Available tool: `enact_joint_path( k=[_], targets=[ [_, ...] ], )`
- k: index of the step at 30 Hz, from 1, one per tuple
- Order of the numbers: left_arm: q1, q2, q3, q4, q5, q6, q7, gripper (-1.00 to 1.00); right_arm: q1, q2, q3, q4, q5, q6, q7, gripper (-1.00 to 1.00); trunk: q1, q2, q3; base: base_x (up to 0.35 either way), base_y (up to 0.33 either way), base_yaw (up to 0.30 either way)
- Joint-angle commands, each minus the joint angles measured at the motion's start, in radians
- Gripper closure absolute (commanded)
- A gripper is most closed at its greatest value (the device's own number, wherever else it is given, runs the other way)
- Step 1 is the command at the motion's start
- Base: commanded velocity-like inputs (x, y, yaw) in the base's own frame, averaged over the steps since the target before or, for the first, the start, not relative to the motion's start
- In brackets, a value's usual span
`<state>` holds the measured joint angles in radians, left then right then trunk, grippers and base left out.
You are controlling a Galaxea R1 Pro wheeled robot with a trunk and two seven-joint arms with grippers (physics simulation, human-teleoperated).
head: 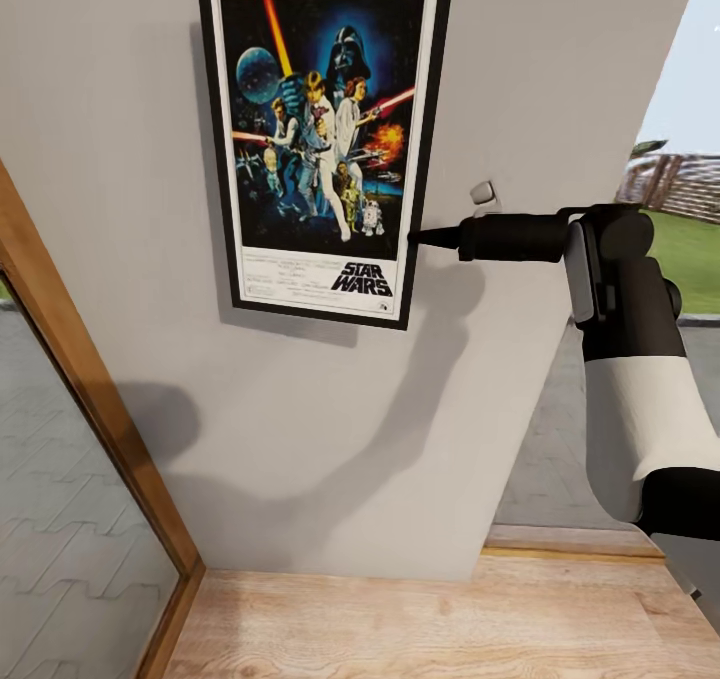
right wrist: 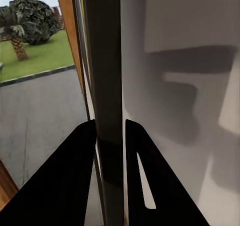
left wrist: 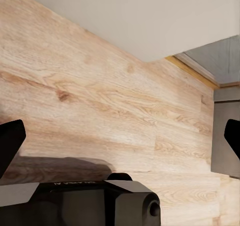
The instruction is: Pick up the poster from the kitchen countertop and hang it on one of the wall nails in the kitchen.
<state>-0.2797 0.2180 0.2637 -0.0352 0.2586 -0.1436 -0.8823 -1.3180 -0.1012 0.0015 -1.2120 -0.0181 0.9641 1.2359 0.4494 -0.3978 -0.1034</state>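
The Star Wars poster [head: 325,144] is being held a little away from the pale grey wall panel [head: 330,429], upright but leaning slightly, its top edge cut off by the upper border of the head view. The right gripper [head: 418,238] is reaching in from the side and pinching the poster's right edge near its lower corner. In the right wrist view the two dark fingers [right wrist: 65,181] are pressing on either side of the thin black frame, seen edge-on, so this pincer is closed on the poster. A small nail is sticking out of the wall just beside the arm; it looks like the hanging point. The nail can be made out to the right of the poster, just above the gripper.

The left gripper [left wrist: 120,141] is hanging low over the wooden floor [left wrist: 100,101], its fingertips spread wide apart with nothing between them.

The step in hand looks like seating the poster on the nail. To do it well, the operator should be bringing the frame flush to the wall, levelling the tilt, and easing the grip apart slowly so the frame settles instead of sliding down the panel.
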Motion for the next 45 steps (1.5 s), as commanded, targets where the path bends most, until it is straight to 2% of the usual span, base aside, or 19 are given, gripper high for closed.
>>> enact_joint_path(
  k=[1, 30, 33, 36, 38, 45],
  targets=[
    [-0.001, 0.0, 0.0, 0.001, 0.001, -0.005, -0.003, -1.0, -0.001, 0.0, 0.0, 0.0, -0.003, 0.01, 0.004, 1.0, 0.001, -0.002, -0.002, 0.0, 0.0, 0.0],
    [-0.001, 0.001, 0.0, 0.001, 0.001, -0.005, -0.003, -1.0, -0.001, 0.0, 0.0, 0.0, -0.005, 0.009, 0.004, 1.0, 0.001, -0.002, -0.002, 0.0, 0.019, 0.0],
    [-0.001, 0.001, 0.0, 0.001, 0.001, -0.005, -0.003, -1.0, 0.0, 0.0, 0.0, 0.0, -0.029, 0.009, 0.005, 1.0, 0.001, -0.002, -0.002, 0.0, 0.001, 0.0],
    [-0.001, 0.001, 0.0, 0.001, 0.001, -0.005, -0.003, -1.0, 0.0, -0.001, 0.0, -0.001, -0.088, 0.004, 0.004, 1.0, 0.001, -0.002, -0.002, 0.0, 0.0, 0.0],
    [-0.001, 0.001, 0.0, 0.001, 0.001, -0.005, -0.003, -1.0, 0.001, -0.001, 0.0, -0.001, -0.107, 0.002, 0.004, 1.0, 0.001, -0.002, -0.002, 0.0, 0.0, 0.0],
    [-0.001, 0.001, 0.0, 0.001, 0.001, -0.005, -0.003, -1.0, 0.026, -0.002, 0.001, -0.029, -0.126, -0.002, 0.004, 1.0, 0.001, -0.002, -0.002, 0.0, 0.0, 0.0]
  ],
)
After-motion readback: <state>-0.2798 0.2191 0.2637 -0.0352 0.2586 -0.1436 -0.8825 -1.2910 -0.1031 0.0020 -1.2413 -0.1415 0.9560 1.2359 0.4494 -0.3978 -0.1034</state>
